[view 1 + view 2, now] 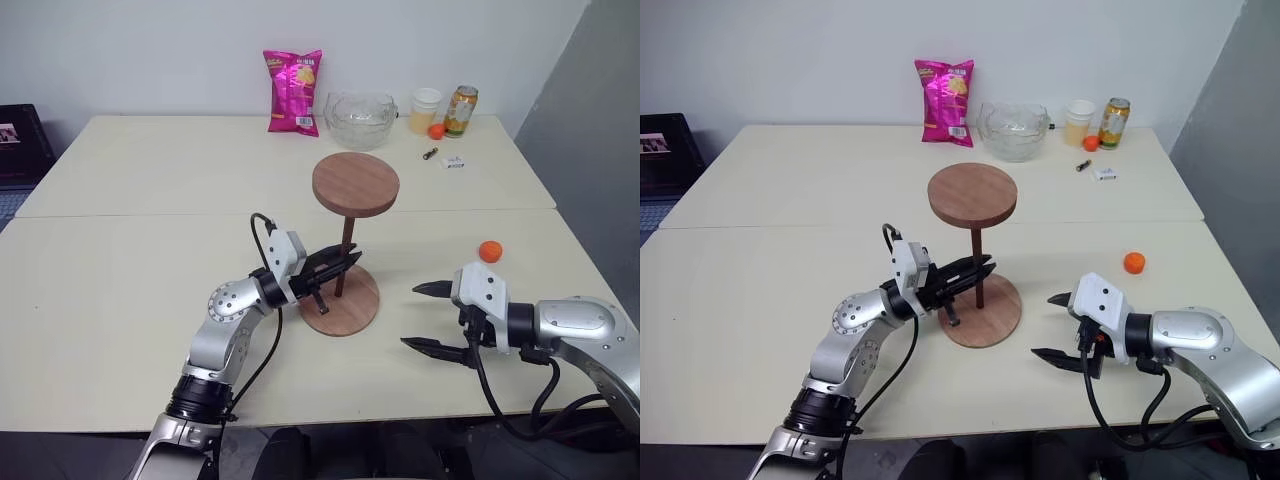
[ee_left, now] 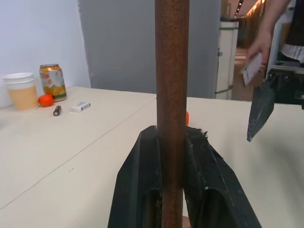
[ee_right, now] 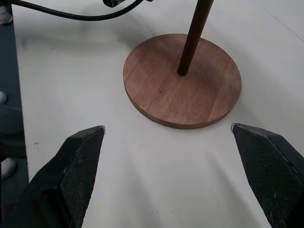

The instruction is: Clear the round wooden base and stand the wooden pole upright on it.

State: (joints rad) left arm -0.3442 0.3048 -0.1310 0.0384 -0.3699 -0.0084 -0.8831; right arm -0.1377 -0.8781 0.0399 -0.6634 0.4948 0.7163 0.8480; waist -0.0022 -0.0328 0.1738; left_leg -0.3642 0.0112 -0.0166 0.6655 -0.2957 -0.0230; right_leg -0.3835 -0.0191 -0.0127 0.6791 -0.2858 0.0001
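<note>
Pole (image 1: 346,245) upright, foot on bare round base (image 1: 345,300) mid-worktop; left tool (image 1: 338,266) pinching shaft low; right tool (image 1: 430,318) spread, empty, beside base. Remaining, by judgement: release only.

Both arms are shiny silver with round joints and white blocks at the wrists. Each gripper, the left gripper (image 1: 345,262) and the right gripper (image 1: 420,316), has two pointy black fingers (a bit like beaks). Black cables loop off the wrists.
</note>
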